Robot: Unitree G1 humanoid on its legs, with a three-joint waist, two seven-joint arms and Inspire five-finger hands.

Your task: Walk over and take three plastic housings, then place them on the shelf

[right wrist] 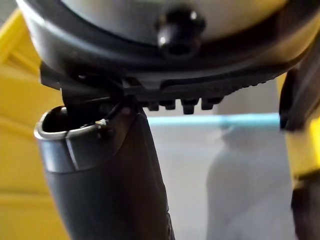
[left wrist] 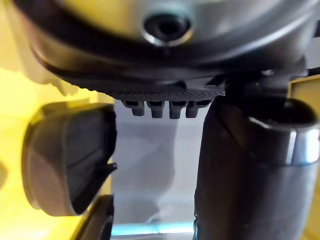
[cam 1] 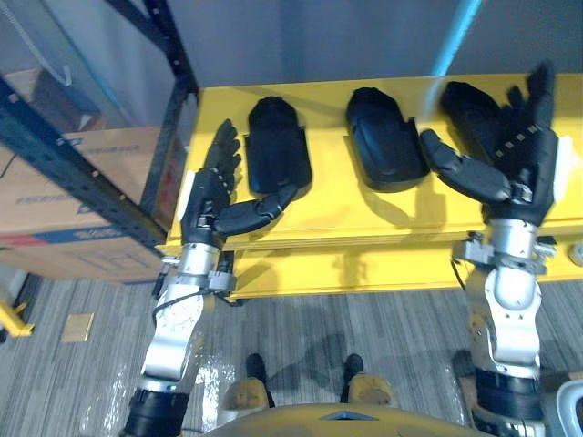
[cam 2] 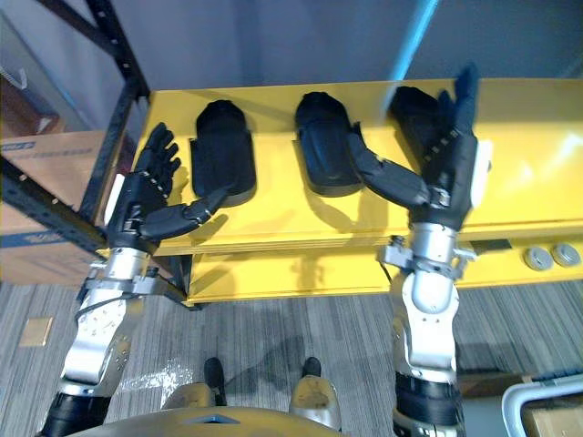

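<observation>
Three black plastic housings lie in a row on the yellow shelf [cam 1: 346, 214]: a left housing [cam 1: 278, 146], a middle housing [cam 1: 384, 137] and a right housing [cam 1: 469, 109]. My left hand [cam 1: 211, 196] is open beside the left housing, fingers straight, and its thumb reaches the housing's near end. That housing [left wrist: 70, 157] also appears in the left wrist view, beside the thumb [left wrist: 245, 170]. My right hand [cam 1: 526, 150] is open and upright in front of the right housing, hiding part of it. Its thumb [right wrist: 105, 170] points toward the middle housing. Neither hand holds anything.
A dark blue rack post [cam 1: 173, 64] stands at the shelf's left end, with cardboard boxes [cam 1: 73, 200] on the rack beyond it. A light blue bar [cam 1: 454, 36] slants behind the shelf. Two round metal discs [cam 2: 551, 258] sit on the lower yellow ledge at right. Grey carpet lies below.
</observation>
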